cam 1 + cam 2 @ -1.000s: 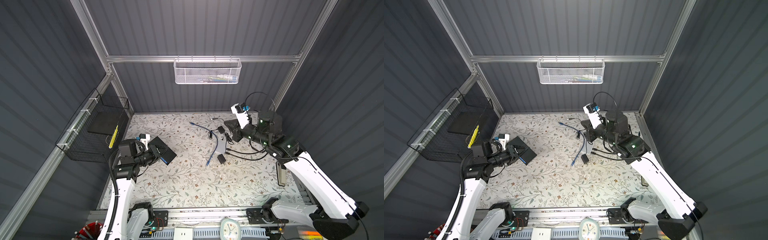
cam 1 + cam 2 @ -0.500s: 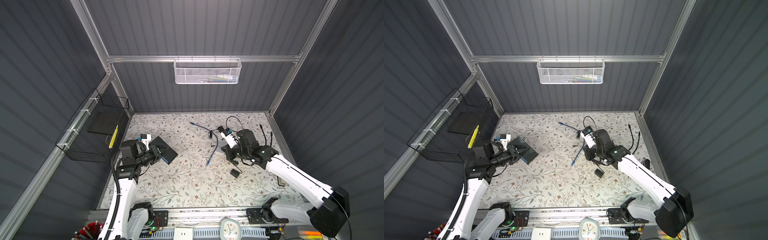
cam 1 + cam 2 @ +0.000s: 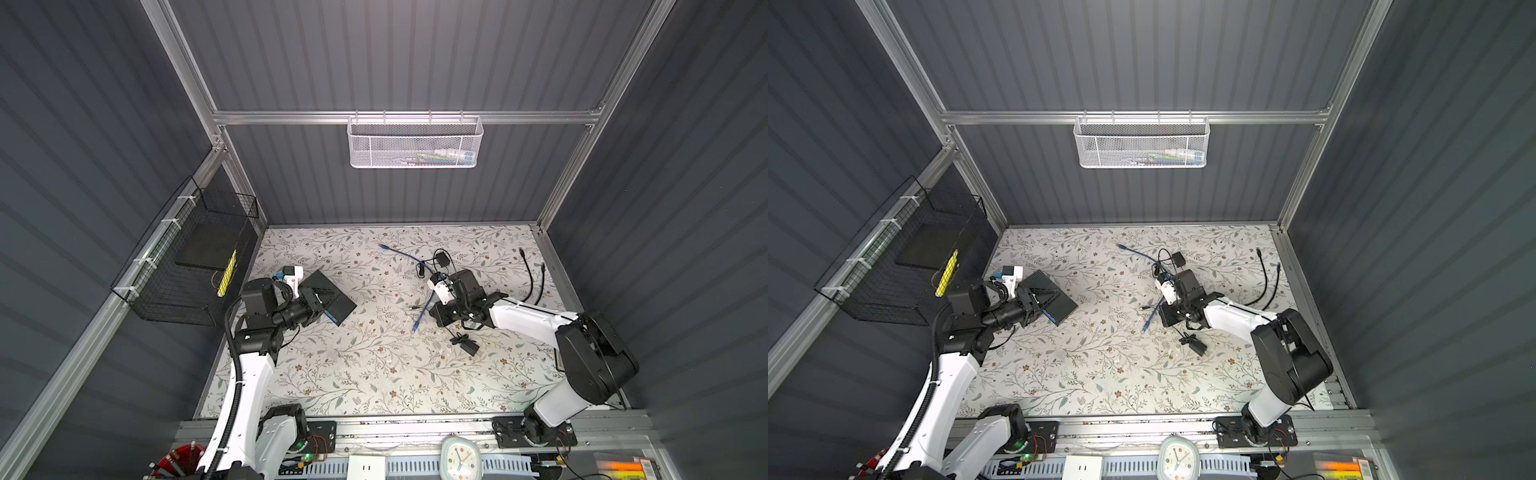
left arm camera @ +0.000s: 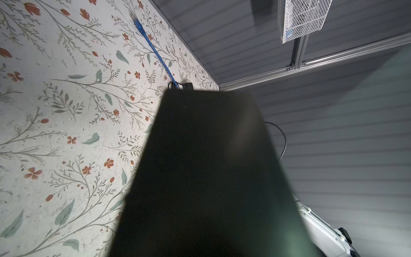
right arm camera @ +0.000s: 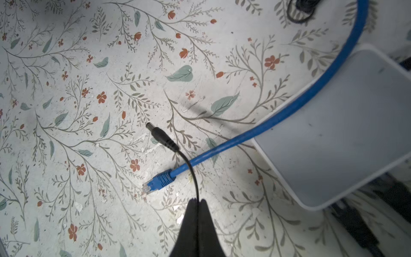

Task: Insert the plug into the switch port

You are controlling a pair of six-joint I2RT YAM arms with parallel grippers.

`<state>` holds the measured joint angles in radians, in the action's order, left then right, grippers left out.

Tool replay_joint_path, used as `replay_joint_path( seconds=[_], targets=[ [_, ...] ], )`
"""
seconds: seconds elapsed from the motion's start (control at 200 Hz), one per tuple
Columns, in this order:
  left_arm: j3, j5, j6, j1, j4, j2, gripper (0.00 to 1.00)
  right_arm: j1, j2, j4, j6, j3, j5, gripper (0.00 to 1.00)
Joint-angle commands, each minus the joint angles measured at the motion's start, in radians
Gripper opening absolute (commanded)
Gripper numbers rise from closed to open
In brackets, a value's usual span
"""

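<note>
The switch is a flat black box with a blue strip on one edge. It hangs tilted above the mat's left side, with my left gripper shut on its near edge. In the left wrist view the switch is a dark slab that hides the fingers. The plug is a small black barrel plug lying just above the mat. My right gripper is shut on its thin black cable, a short way behind the plug.
A blue network cable runs under the plug's cable and over a white box. A black adapter lies near the front, another one further back. Two black leads lie at the right. A wire basket hangs on the left wall.
The right arm came down from a raised pose at the back to low over the mat's middle, dragging the plug cable and its adapter forward. The left arm barely moved.
</note>
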<state>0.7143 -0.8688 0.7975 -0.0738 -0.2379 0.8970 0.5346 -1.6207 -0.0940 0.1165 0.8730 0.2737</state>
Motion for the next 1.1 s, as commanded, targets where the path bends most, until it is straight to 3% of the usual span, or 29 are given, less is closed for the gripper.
replay_joint_path(
  seconds=[0.0,0.105,0.32,0.495,0.805,1.095],
  targets=[
    [-0.008,-0.029,0.003,-0.007,0.035,-0.010,0.09,-0.004,0.002,0.057,0.021,-0.020,0.003,0.00],
    [-0.010,-0.031,0.003,-0.007,0.035,-0.010,0.10,-0.005,0.003,0.062,0.023,-0.032,-0.007,0.00],
    [-0.013,-0.031,0.005,-0.007,0.032,-0.015,0.10,-0.005,-0.024,0.063,0.039,-0.038,-0.017,0.17],
    [-0.015,-0.028,-0.001,-0.007,0.022,-0.021,0.11,-0.001,-0.018,0.041,0.019,-0.049,-0.015,0.24],
    [-0.023,-0.023,-0.004,-0.007,0.011,-0.036,0.12,0.072,0.111,-0.112,-0.173,0.033,-0.106,0.34],
    [-0.029,-0.019,-0.007,-0.007,-0.001,-0.054,0.12,0.136,0.014,-0.214,-0.357,0.179,-0.140,0.39]
  ],
)
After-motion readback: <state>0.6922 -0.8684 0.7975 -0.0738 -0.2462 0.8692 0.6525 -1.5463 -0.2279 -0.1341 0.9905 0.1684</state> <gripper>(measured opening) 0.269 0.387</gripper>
